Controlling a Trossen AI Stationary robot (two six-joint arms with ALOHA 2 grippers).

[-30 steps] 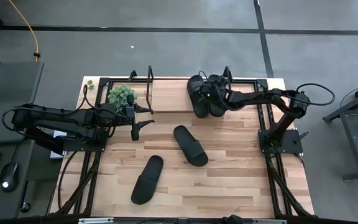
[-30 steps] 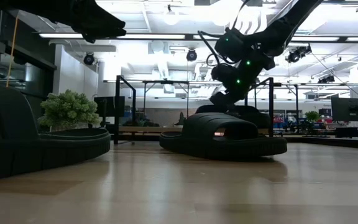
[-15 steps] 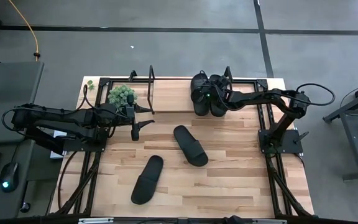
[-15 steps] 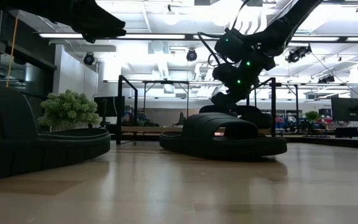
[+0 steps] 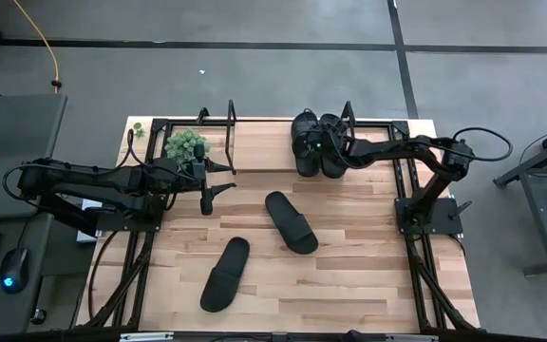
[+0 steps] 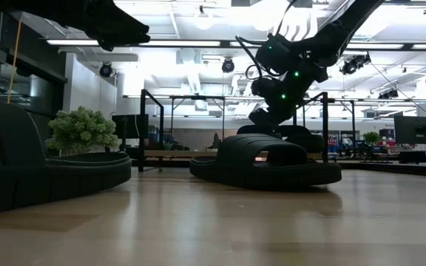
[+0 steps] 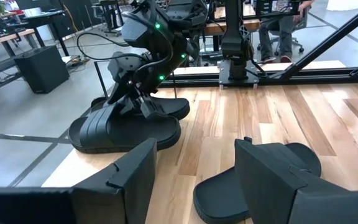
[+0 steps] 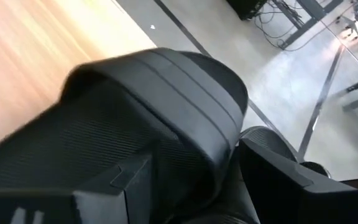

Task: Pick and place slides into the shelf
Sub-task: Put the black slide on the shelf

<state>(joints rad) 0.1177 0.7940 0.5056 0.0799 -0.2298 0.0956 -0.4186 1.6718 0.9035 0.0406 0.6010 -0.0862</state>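
The counter (image 5: 368,275) carried the shelf (image 5: 264,144) at its far edge, w/ two slides (image 5: 317,144) on the shelf's right end. Two more slides (image 5: 291,221) lay mid-counter. Right pincer (image 5: 313,144) sat part open at a shelf slide's strap — left pincer (image 5: 207,201) hovered w/ fingers apart by the plant (image 5: 185,145).

Legible text, labels, brands, numbers, signs: none readable on any surface in any view.
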